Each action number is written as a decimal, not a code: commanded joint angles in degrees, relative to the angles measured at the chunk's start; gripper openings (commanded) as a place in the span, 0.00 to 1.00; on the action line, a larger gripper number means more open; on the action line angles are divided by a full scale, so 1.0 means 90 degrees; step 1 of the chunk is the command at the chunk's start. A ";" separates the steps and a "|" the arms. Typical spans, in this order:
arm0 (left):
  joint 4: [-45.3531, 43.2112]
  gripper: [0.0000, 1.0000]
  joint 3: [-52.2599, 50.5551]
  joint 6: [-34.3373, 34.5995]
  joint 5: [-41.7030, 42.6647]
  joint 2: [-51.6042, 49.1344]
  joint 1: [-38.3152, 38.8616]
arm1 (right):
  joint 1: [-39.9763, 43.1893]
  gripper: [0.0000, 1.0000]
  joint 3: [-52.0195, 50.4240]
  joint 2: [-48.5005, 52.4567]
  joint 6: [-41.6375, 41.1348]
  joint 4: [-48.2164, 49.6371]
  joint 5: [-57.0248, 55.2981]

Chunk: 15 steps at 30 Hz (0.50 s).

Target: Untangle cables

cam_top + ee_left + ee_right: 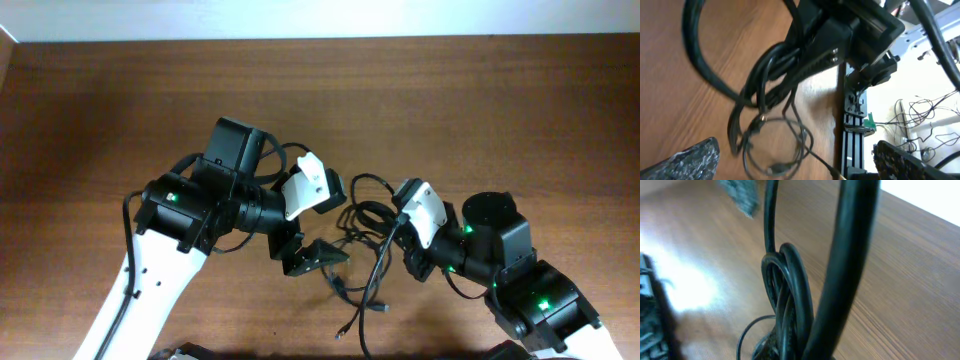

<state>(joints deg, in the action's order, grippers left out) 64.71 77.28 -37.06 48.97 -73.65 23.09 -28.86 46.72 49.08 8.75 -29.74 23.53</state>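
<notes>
untangling barely begun: cables (775, 145) seemingly clamped by right gripper (800, 70); beside them, left gripper (318, 256) held agape; one loose loop is to be pinched next.

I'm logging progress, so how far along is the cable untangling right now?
Nothing looks finished: the cables are one knotted bundle, with no cord lying apart. In hand: the left gripper is open beside the knot, and the right gripper is at it, its hold unclear. Left: separating every cord.
</notes>
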 commanded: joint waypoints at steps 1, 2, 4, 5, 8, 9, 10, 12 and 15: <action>-0.0182 0.99 0.0085 -0.0265 0.0325 0.0078 0.0019 | 0.0005 0.04 0.0027 -0.0068 -0.0248 0.0236 0.0852; -0.0335 0.99 0.0085 0.0090 0.0321 0.0070 0.0019 | 0.0005 0.04 0.0027 -0.0068 -0.0248 0.0277 0.0937; -0.0760 0.99 0.0085 0.0896 0.0085 0.0068 0.0019 | 0.0005 0.04 0.0027 -0.0068 -0.0253 0.0289 0.0988; -0.0901 0.99 0.0085 0.1273 -0.0160 0.0068 0.0019 | 0.0005 0.04 0.0027 -0.0068 -0.0376 0.0311 0.0986; -0.1073 0.99 0.0085 0.1880 -0.0474 0.0066 0.0019 | 0.0005 0.04 0.0027 -0.0068 -0.0918 0.0544 0.0988; -0.1078 0.99 0.0085 0.1880 -0.0549 0.0066 0.0019 | 0.0005 0.04 0.0027 -0.0068 -0.1120 0.0607 0.0988; -0.1073 0.99 0.0085 0.2038 -0.0962 0.0066 0.0019 | 0.0005 0.04 0.0027 -0.0068 -0.1399 0.0644 0.0988; -0.1103 0.99 0.0085 0.2312 -0.1659 0.0066 0.0019 | 0.0005 0.04 0.0027 -0.0068 -0.1576 0.0775 0.1229; -0.1224 1.00 0.0085 0.2312 -0.1659 0.0066 0.0019 | 0.0000 0.04 0.0027 -0.0068 -0.1576 0.0860 0.1474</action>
<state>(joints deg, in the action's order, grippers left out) 54.63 77.28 -17.69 36.18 -73.65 23.14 -28.86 46.70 49.08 -4.08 -22.85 33.30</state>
